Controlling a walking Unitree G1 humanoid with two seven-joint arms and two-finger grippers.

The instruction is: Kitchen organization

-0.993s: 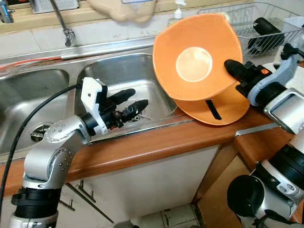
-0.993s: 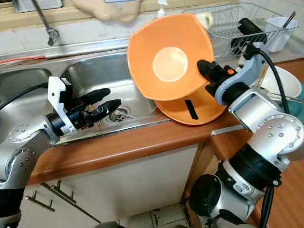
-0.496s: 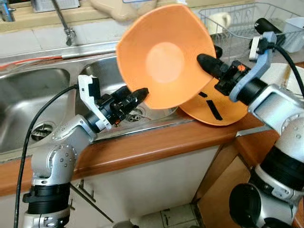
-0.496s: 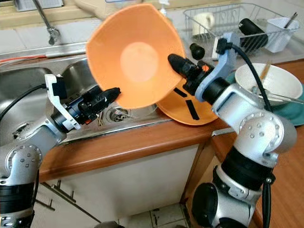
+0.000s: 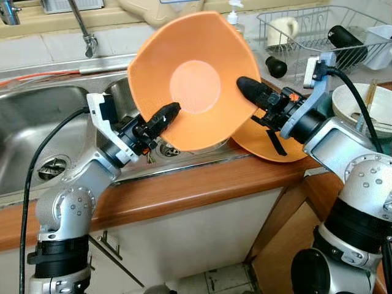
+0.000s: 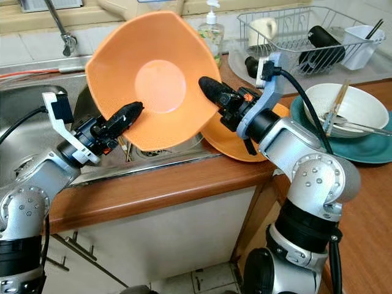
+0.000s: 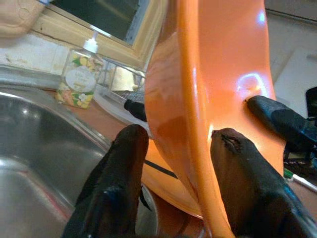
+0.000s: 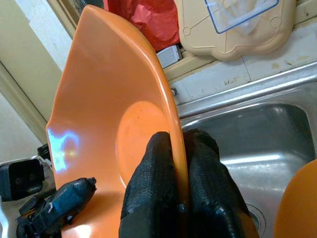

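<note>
Since a second ago the orange bowl [image 5: 193, 79] has swung left over the sink [image 5: 37, 122], tilted on edge, apparently for a handover: the right gripper [image 5: 245, 90] pinches its rim while the left gripper [image 7: 178, 163] straddles the opposite rim, fingers apart. Below, an orange plate [image 5: 288, 144] rests on the wooden counter [image 5: 202, 184]

I see a plain orange bowl [image 5: 193, 79], an orange plate [image 5: 278, 144] with black stripes, a steel-grey sink [image 5: 37, 122], a white bowl [image 6: 346, 107] on a teal plate [image 6: 367, 147].
</note>
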